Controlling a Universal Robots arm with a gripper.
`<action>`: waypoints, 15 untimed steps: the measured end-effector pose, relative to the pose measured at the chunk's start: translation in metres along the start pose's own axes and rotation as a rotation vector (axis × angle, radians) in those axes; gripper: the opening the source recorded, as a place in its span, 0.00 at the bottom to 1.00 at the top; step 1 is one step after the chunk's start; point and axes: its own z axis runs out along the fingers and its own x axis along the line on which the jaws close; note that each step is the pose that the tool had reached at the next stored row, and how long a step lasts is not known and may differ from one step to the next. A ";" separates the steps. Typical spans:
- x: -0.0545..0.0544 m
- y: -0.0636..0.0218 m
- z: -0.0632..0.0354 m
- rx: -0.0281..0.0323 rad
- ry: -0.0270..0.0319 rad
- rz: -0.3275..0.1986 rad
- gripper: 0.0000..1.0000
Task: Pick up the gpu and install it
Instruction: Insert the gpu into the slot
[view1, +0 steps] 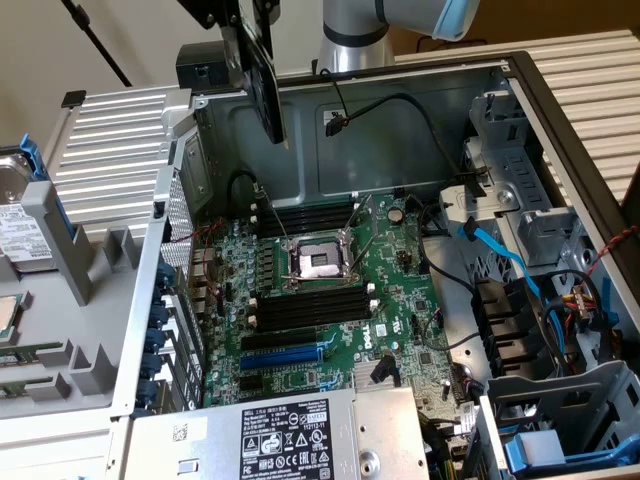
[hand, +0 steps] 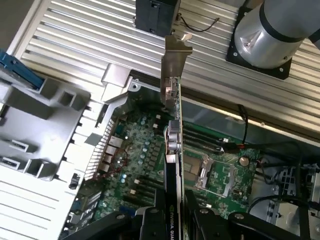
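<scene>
— Well, starting at the exterior view's left: a hard drive (view1: 18, 225) lying outside the case, not part of this job. Next, the perforated rear wall (view1: 170, 290) of the case. And where to look for the card?

— Just past that wall, up in the air. There, the gpu (view1: 268, 90), hanging edge-on, high above the motherboard (view1: 400, 290) and touching nothing below. Clamped by the gripper (hand: 174, 222) on its two flat faces, at the end away from the silver bracket (hand: 177, 50).

— So closed on the card, not loose?

— Yes, pressed on both sides, as seen from the wrist view. Black shroud on one side, green board on the other.

— How to carry it well, then?

— Probably like this: hold the card upright, without tilt, with the bracket turned toward the rear wall. Line up the lower edge over the blue slot (view1: 285, 357), between the empty memory slots (view1: 315, 312) and the power supply (view1: 290, 430). Move slowly and straight, without swinging.

— And further right?

— Mind the CPU socket (view1: 314, 263) with its thin levers. Then the blue cable (view1: 497, 255) at the exterior view's right, well apart from the slot, so likely no trouble. Main risk, in my judgement: a crooked approach, scraping the card's edge on the board.
</scene>
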 end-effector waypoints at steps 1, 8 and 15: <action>0.000 0.0000 0.0000 0.0000 0.0033 -0.015 0.26; 0.000 0.0002 0.0000 0.0042 0.0294 -0.125 0.26; 0.001 0.0008 -0.0014 0.0076 0.0528 -0.224 0.26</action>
